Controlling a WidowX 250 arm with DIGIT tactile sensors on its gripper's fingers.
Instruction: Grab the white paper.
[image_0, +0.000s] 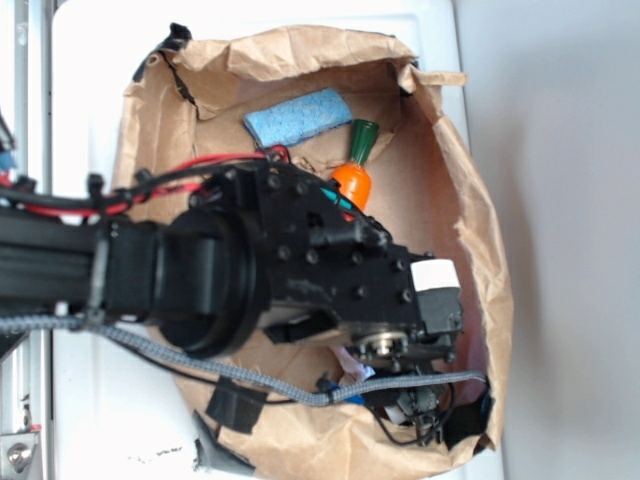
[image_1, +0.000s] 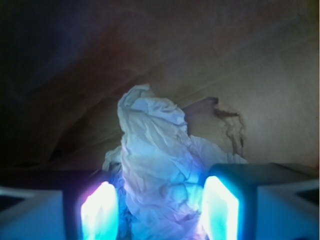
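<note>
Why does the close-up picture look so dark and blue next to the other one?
Wrist view: dim inside the bag, the fingers glowing blue-white and tinting the white paper, all slightly soft. Exterior view: bright, even daylight, washed-out white around the bag, arm sharp.

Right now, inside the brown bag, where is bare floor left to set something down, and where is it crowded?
Bare bag floor lies right of the carrot, up to the bag's right wall. The strip between the blue sponge and carrot is narrow. It is crowded lower down, where the arm covers the floor and the pincer straddles the white paper.
</note>
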